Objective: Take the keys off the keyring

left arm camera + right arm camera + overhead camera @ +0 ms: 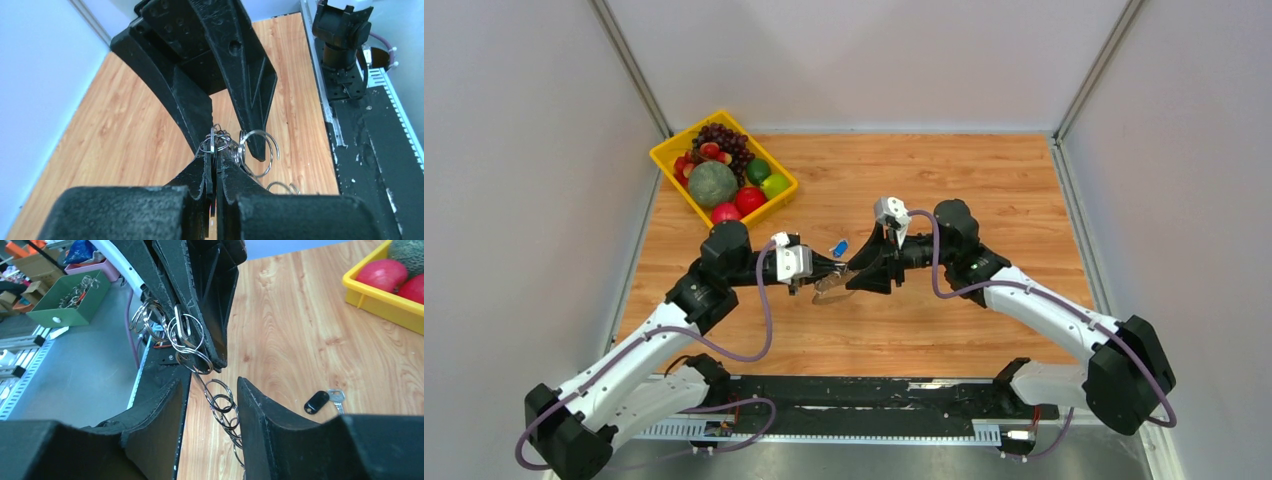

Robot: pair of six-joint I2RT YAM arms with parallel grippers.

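Two grippers meet nose to nose over the middle of the wooden table. The left gripper is pinched tight on the keyring, a tangle of thin linked wire loops, with a small flat silver piece caught in the grip too (key or clip, I cannot tell which). From that pinch a chain of smaller loops hangs down towards the tabletop. The right gripper stands with its jaws apart at a middling width, one finger on each side of the hanging chain. Nothing is clamped between them, and whether either pad touches the wire is not clear. In the left wrist view its two fingers come down from above, one tip just beside a large loop. On the table near the grippers lies a loose silver key joined to a black tag, and the top view shows a small blue tag just behind the two grippers. A yellow tray of fruit sits at the far left corner, well apart. Beyond the table, a green box holds more wire rings
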